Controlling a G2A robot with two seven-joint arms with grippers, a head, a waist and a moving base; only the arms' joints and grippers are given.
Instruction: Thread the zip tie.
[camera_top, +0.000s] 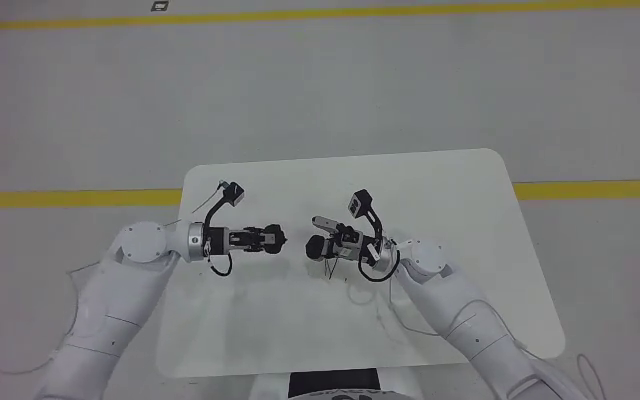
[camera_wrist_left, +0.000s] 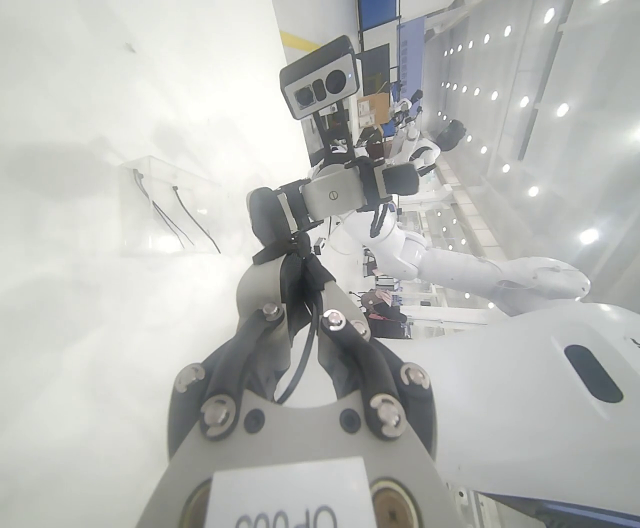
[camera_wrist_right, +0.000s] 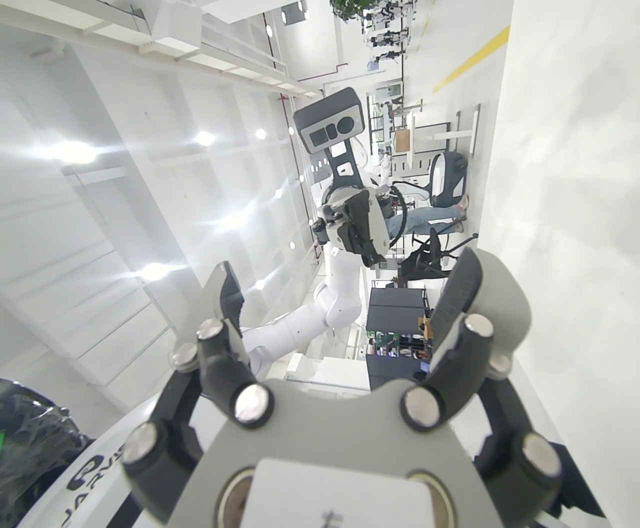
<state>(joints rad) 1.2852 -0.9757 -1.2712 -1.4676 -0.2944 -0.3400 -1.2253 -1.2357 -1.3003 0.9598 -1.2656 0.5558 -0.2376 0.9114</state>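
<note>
My left gripper (camera_wrist_left: 296, 265) is shut on a black zip tie (camera_wrist_left: 303, 345), which bends in a loop back between the fingers toward the wrist. A short black end sticks out past the fingertips. In the top view the left gripper (camera_top: 277, 238) points across the white table (camera_top: 450, 190) at the right gripper (camera_top: 312, 234), a small gap apart. The right gripper (camera_wrist_right: 345, 295) is open with nothing between its fingers. From the left wrist view, one dark pad (camera_wrist_left: 265, 215) of the right gripper hangs just beyond the tie's end.
A clear box (camera_wrist_left: 150, 170) holding spare black zip ties (camera_wrist_left: 175, 220) stands on the table under and beside the right gripper. Both arms hover over the table's middle, and bare tabletop stretches toward the far edge and the right side.
</note>
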